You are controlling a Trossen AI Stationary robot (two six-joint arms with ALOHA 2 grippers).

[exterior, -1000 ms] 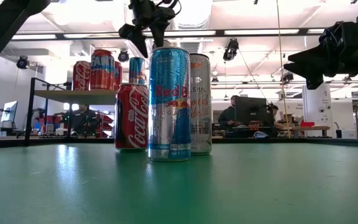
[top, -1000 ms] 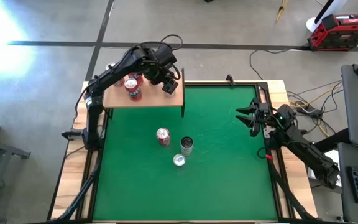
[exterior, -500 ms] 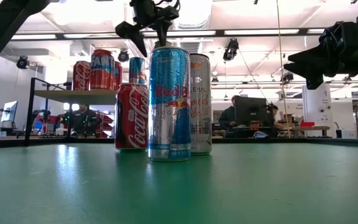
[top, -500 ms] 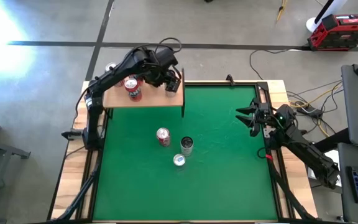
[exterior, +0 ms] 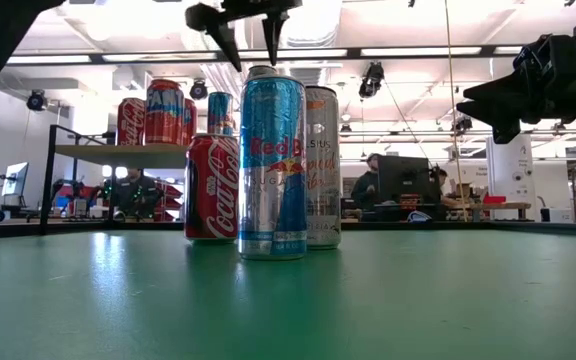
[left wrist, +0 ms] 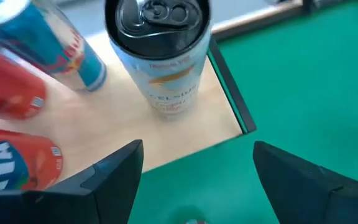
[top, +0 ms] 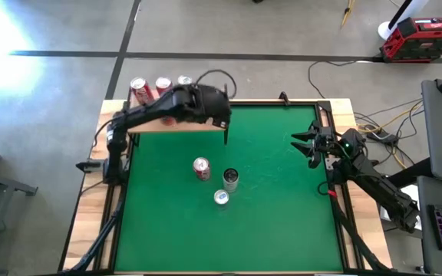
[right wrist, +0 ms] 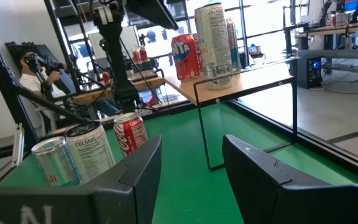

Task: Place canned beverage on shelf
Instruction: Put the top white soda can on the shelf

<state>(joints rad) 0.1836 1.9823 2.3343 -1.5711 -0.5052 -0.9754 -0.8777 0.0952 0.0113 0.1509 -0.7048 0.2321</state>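
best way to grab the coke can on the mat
Grip the Coca-Cola can around its round side wall, coming down from above or from the shelf side. It stands upright on the green mat, and the white slim can and the Red Bull can crowd its other side, so that flank looks blocked. The open left gripper is nearest.

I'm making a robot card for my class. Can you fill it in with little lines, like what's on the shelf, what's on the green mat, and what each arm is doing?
shelf: light-wood board on black legs, at the mat's far left corner
cans on shelf: several, including a white can near the board's corner
cans on green mat: three, a red Coca-Cola can, a blue Red Bull can, a silver can, standing close together
left gripper: open, empty, above the shelf's edge
right gripper: open, empty, waiting at the mat's right side
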